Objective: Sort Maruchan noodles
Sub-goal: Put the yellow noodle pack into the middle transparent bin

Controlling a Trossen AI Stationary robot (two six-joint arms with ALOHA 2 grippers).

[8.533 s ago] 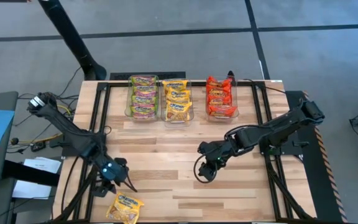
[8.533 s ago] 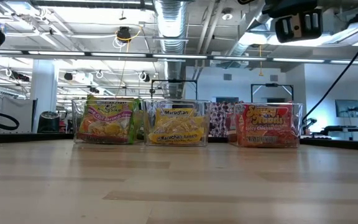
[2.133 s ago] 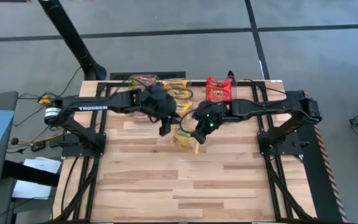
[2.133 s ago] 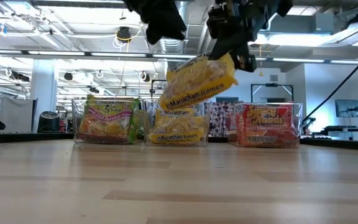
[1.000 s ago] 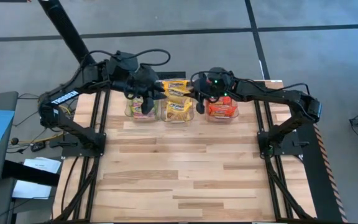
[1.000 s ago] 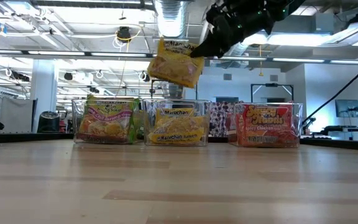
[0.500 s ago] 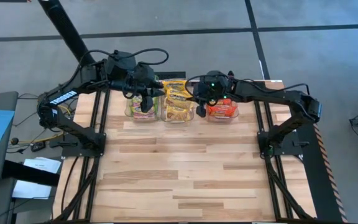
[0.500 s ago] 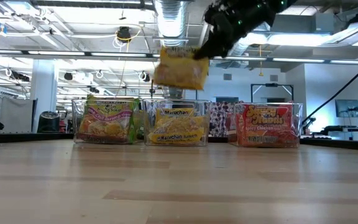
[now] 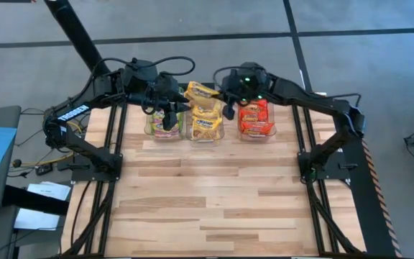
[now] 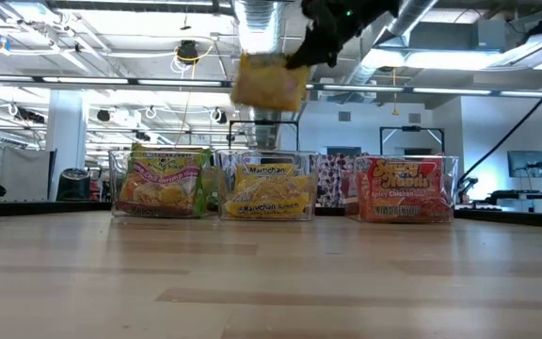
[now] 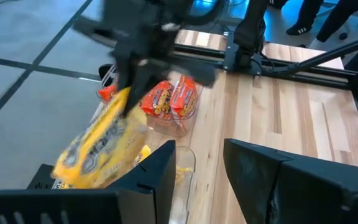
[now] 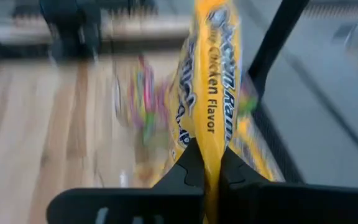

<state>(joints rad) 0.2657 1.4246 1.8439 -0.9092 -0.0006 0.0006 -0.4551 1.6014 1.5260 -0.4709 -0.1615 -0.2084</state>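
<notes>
A yellow Maruchan packet [image 9: 199,91] [image 10: 269,83] [image 11: 101,146] hangs in the air over the middle bin, and my right gripper [image 9: 226,96] [image 10: 301,55] [image 12: 207,173] is shut on it. Three clear bins stand in a row at the far edge: green-pink packets [image 9: 165,115] [image 10: 158,182], yellow packets [image 9: 205,124] [image 10: 271,191], red-orange packets [image 9: 256,118] [image 10: 401,188]. My left gripper [image 9: 169,103] [image 11: 199,167] is open and hovers over the green-pink bin, just left of the held packet. My right gripper pinches the yellow packet between its two fingers at one edge [image 12: 207,144]; the wrist view shows the packet edge-on, running away from the fingers. The fingers come from the table's right. The packet is lifted clear above the yellow bin and sticks out leftward, tilted.
The black frame rails [image 9: 118,137] run along the table's left, right and far sides, close behind the bins. The wooden tabletop [image 9: 214,194] spreads out nearer than the bins. Both arms crowd together over the bins at the far edge.
My right gripper has closed on the yellow packet and moved up and toward the far edge, over the yellow bin. The packet dipped slightly, then rose with it.
</notes>
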